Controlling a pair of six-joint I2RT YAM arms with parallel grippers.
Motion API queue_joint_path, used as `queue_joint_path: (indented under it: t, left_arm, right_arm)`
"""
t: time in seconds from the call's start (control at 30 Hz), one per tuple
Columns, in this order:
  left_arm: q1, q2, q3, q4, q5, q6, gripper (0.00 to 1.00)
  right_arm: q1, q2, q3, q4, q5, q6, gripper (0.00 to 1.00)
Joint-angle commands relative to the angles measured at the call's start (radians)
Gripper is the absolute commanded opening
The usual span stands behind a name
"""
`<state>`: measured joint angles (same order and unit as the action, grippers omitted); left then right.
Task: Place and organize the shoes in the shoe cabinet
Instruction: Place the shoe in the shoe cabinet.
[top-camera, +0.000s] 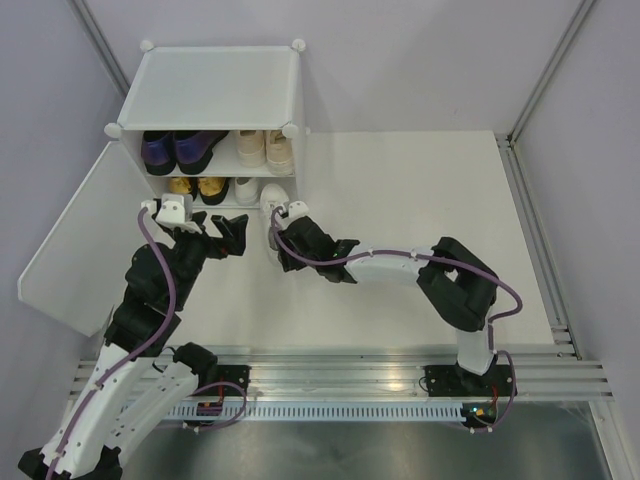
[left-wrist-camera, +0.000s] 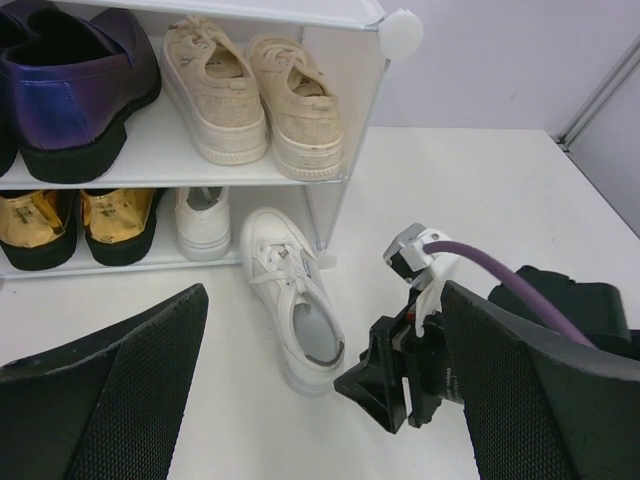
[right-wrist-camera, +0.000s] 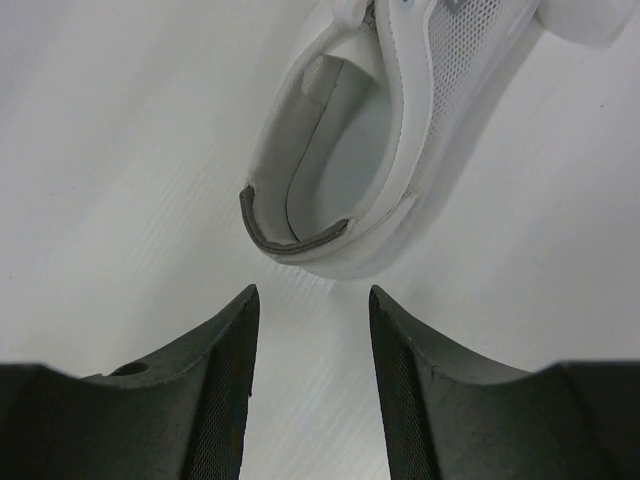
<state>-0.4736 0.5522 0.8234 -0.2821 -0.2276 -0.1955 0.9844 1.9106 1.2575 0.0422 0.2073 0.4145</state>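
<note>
- Top external view: the cabinet (top-camera: 210, 85) stands at the far left of the table (top-camera: 430, 200), with its door (top-camera: 65, 240) swung wide to the left.
- On the upper shelf the purple loafers (top-camera: 180, 150) sit on the left and the beige sneakers (top-camera: 265, 150) on the right.
- On the lower level the gold heels (top-camera: 197, 187) sit on the left, and one shelved white sneaker (top-camera: 245, 190) sits just beside them.
- The loose white sneaker (top-camera: 272, 198) stands on its sole on the table, partly in the cabinet, with its toe over the right end of the lower level. Its toe points toward the cabinet and its heel toward the arms.
- The left gripper (top-camera: 238, 238) hangs above the table in front of the lower level. Its jaws are spread wide and nothing is between them.
- The right gripper (top-camera: 277, 238) sits directly behind the loose white sneaker.
- Right wrist view: the fingers (right-wrist-camera: 225, 380) are partly apart with bare table between them. The sneaker's heel lies just beyond the tips, and no contact shows.
- Left wrist view: the right gripper appears low at the sneaker's heel end, just beside the shoe.
</note>
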Motion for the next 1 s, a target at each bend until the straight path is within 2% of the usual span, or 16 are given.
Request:
queue_joint_path:
  t: [0.0, 0.2, 0.5, 0.77, 0.97]
  left_arm:
    - [-0.005, 0.014, -0.001, 0.026, -0.004, 0.03, 0.99]
    - [-0.005, 0.014, -0.006, 0.027, -0.009, 0.033, 0.99]
    - [-0.007, 0.011, -0.004, 0.027, -0.001, 0.031, 0.99]
    - [-0.01, 0.008, -0.006, 0.027, -0.004, 0.031, 0.99]
    - [-0.013, 0.006, -0.006, 0.027, -0.003, 0.033, 0.99]
  right_arm:
    - [0.0, 0.062, 0.04, 0.085, -0.016, 0.0, 0.52]
    - [-0.003, 0.169, 0.143, 0.087, 0.036, 0.026, 0.53]
    - [-0.016, 0.271, 0.279, 0.108, 0.122, 0.116, 0.45]
    - [-0.032, 0.304, 0.365, 0.102, 0.202, 0.159, 0.47]
    - [-0.05, 0.288, 0.358, 0.094, 0.245, 0.159, 0.53]
